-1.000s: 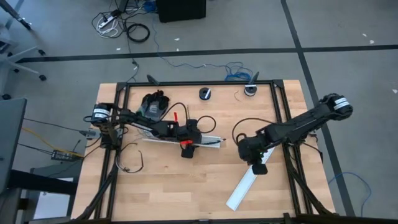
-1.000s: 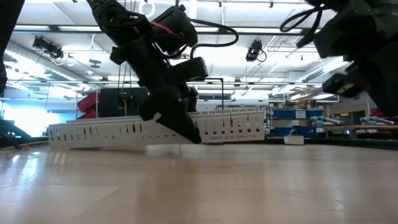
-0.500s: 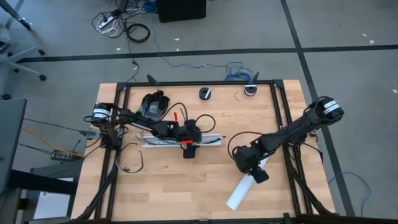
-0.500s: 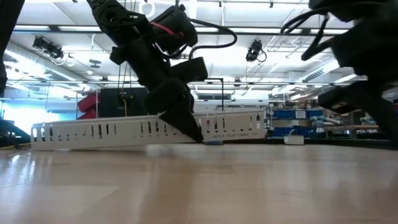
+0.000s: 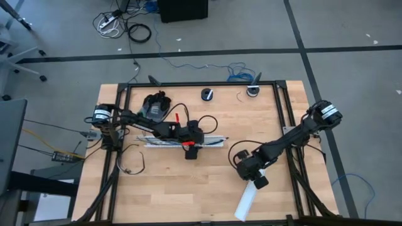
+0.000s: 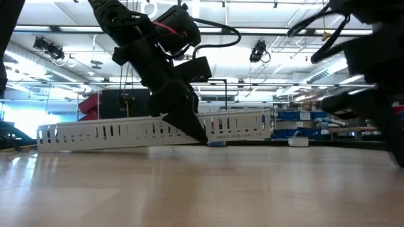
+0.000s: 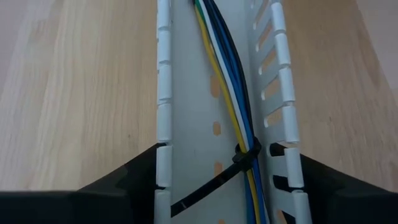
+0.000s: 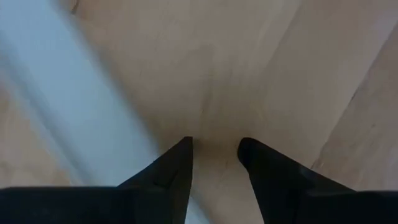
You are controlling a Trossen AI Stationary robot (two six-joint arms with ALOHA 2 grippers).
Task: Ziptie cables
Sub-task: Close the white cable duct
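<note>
Since a second ago the right hand (image 5: pixel 249 171) has drawn back from the table's right side toward its front edge, and the loose white duct cover (image 5: pixel 246 202) beside it now lies nearer the front edge, its lower end reaching that edge. In the right wrist view its fingers (image 8: pixel 172 167) stand slightly apart over bare wood with nothing between them. The left hand (image 5: pixel 190 142) remains mid-table, its fingers (image 7: pixel 134 177) spread astride the white slotted duct (image 5: pixel 182 140). The cables (image 7: pixel 233 93), yellow, white, blue and dark, lie inside the duct, bound by a black ziptie (image 7: pixel 247 154). The duct's printed lettering in the low view is too small to read.
</note>
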